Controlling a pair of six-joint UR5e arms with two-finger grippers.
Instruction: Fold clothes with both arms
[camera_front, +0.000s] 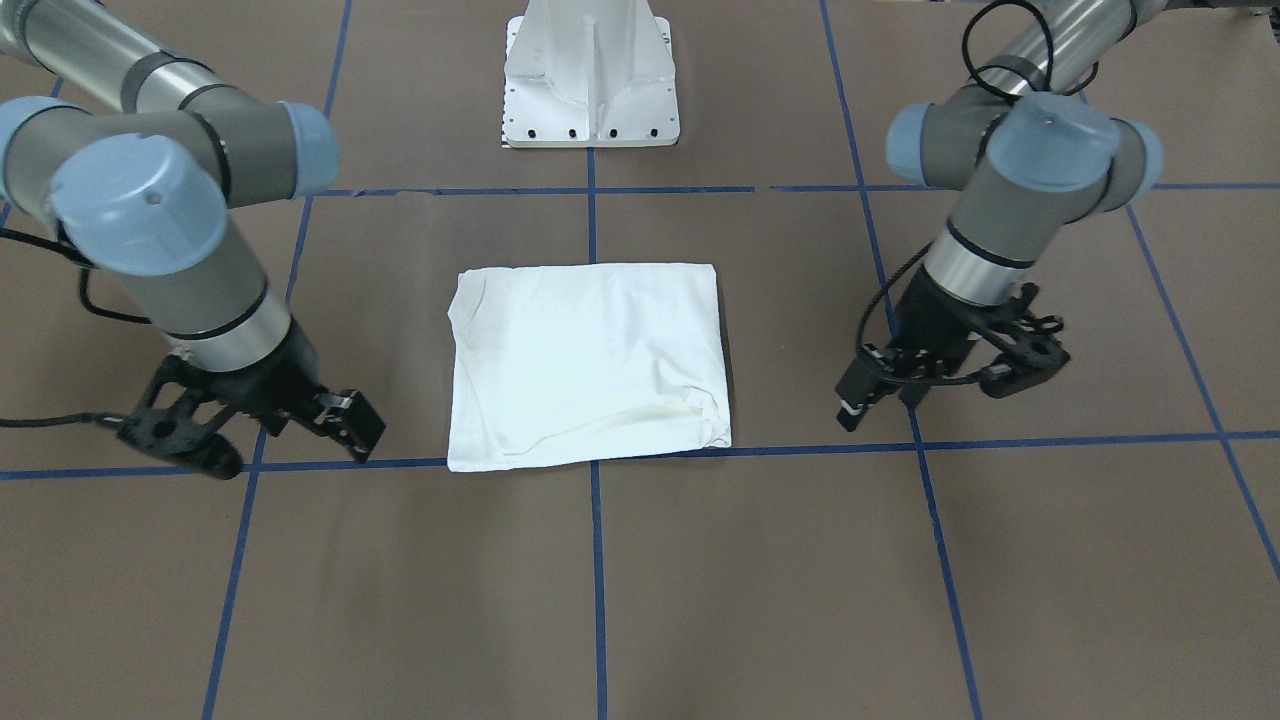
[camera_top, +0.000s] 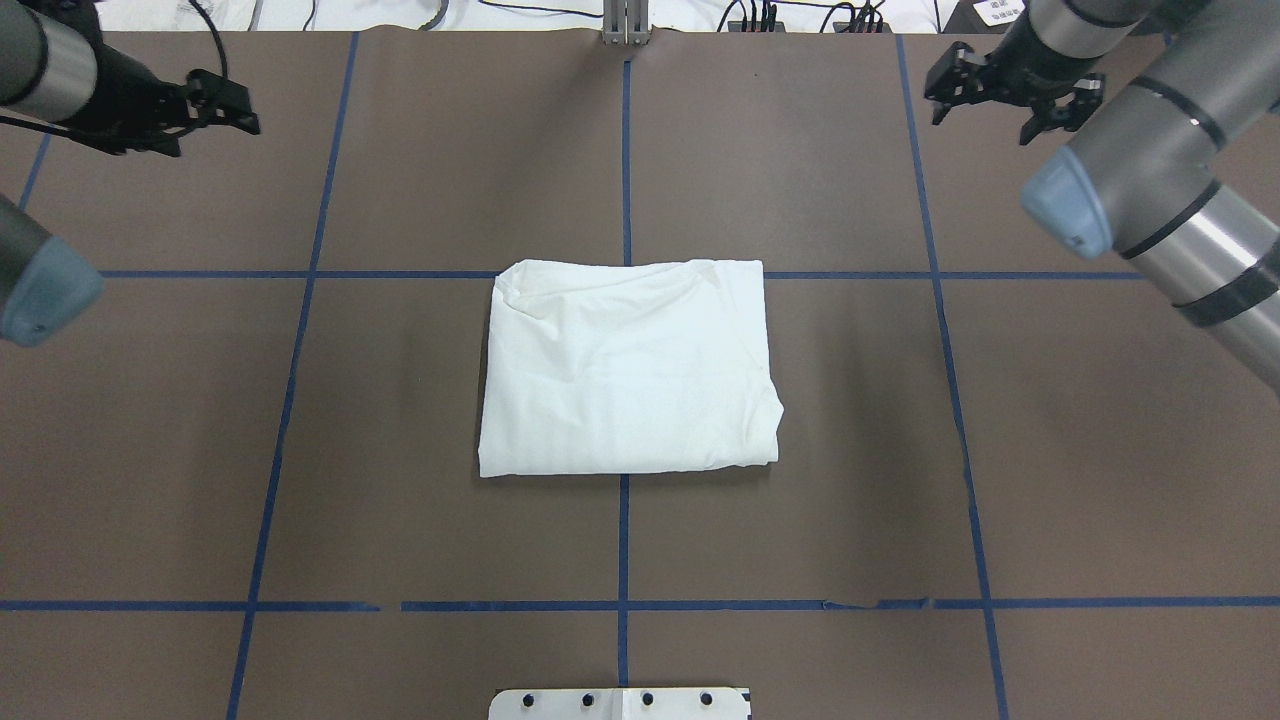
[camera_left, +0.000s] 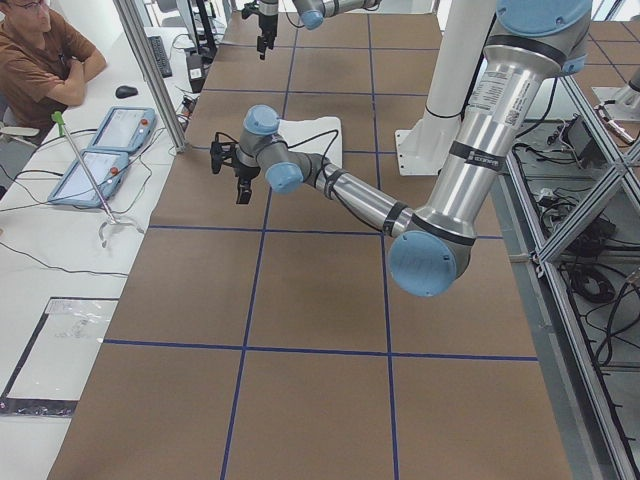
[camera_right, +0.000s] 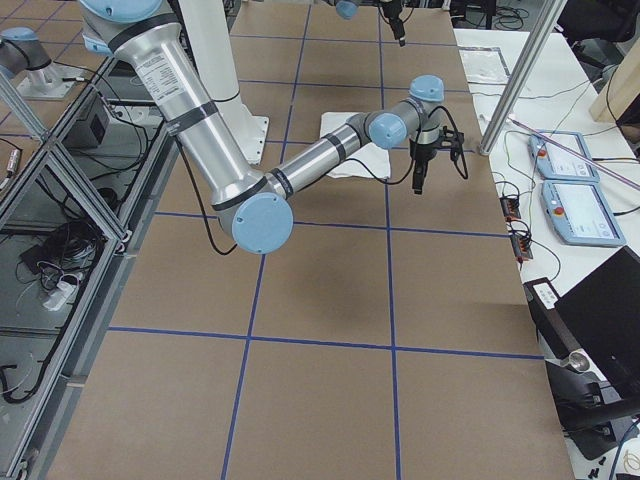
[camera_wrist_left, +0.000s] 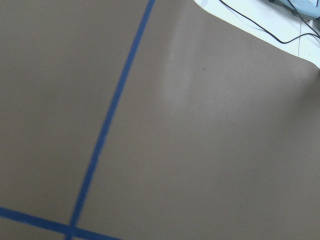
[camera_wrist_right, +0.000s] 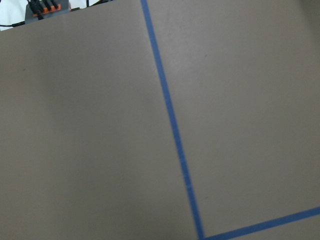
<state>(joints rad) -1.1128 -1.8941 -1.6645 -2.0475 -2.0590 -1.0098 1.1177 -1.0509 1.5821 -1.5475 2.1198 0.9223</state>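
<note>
The clothes are one white shirt (camera_front: 590, 365) (camera_top: 630, 365), folded into a flat rectangle at the middle of the brown table. No text, collar or label shows. My left gripper (camera_front: 925, 400) (camera_top: 215, 125) hovers open over bare table, well off to the shirt's side, with nothing in it. On the other side, my right gripper (camera_front: 290, 455) (camera_top: 985, 115) is just as far from the shirt, open and empty. Both wrist views show mostly brown table covering and blue tape lines. In the side views, part of the shirt (camera_left: 310, 130) (camera_right: 345, 140) is hidden behind an arm.
The white pedestal base (camera_front: 590, 80) (camera_top: 620, 703) stands at the robot's edge of the table. Blue tape lines (camera_top: 625, 150) form a grid on the brown covering. A seated person (camera_left: 40, 60) and two teach pendants (camera_left: 110, 140) are at a side desk.
</note>
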